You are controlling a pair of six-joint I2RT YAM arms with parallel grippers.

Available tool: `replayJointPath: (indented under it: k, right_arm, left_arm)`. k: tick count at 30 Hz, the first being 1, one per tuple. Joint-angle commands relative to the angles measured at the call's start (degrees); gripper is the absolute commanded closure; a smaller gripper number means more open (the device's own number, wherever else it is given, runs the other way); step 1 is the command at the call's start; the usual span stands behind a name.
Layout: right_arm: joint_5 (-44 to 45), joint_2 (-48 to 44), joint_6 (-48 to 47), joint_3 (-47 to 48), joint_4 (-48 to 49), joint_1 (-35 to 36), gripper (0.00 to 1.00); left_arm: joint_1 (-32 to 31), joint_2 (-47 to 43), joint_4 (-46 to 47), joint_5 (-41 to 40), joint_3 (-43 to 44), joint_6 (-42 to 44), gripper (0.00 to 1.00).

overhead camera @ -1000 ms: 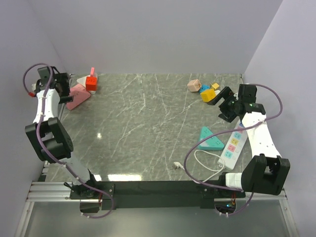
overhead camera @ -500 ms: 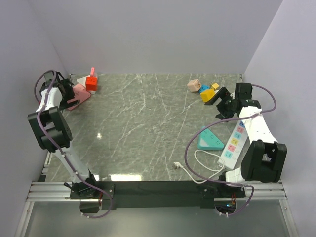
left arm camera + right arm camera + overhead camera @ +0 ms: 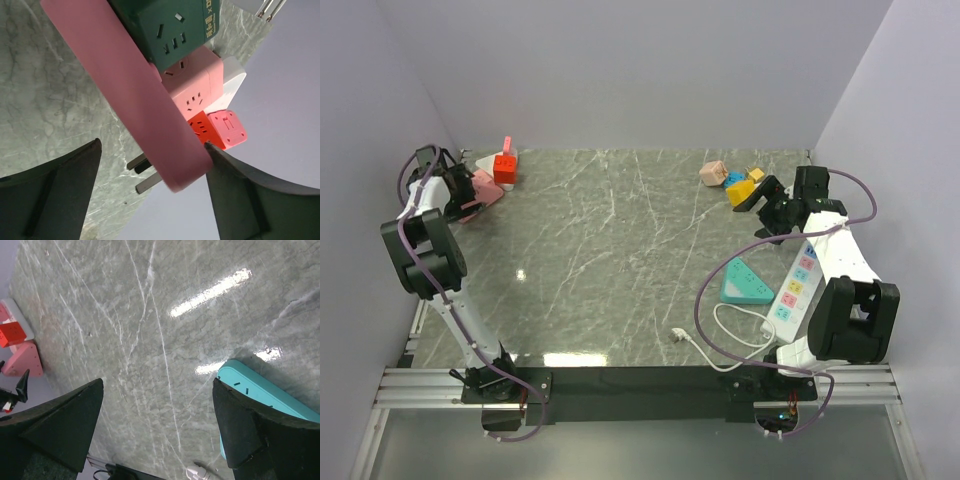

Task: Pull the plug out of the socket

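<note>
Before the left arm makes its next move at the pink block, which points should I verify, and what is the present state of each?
1. Left gripper open: ok, its fingers stand wide apart.
2. Pink block between the fingers: ok, its end lies in the gap.
3. Grip taken: not ok, the fingers are closed on nothing.
4. What is plugged into what: cannot tell; two metal prongs show bare beneath the block's end.
5. Right gripper out of the way: ok, open above the table, beside the teal block.
</note>
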Motion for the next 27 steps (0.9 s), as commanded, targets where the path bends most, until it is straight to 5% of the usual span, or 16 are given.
replayJointPath:
  k: [1,14,27]
  right_arm:
    - [-0.8,0.3,-0.7,2.1,2.0,0.4,0.05]
    - [-0.8,-1.0,-0.3,1.2,2.6,0.4,0.08]
    - [0.3,-5.9,-1.3,-2.1,1.0,0.4,0.08]
  left_arm:
    - [-0.2,0.2,1.5,0.7,-1.4,-1.5,0.15]
    - [-1.1,-8.0,12.4,8.3,-16.1,10.4,0.44]
    - [-14.5,-16.5,7.9,30.8,-29.8,49.3,0.75]
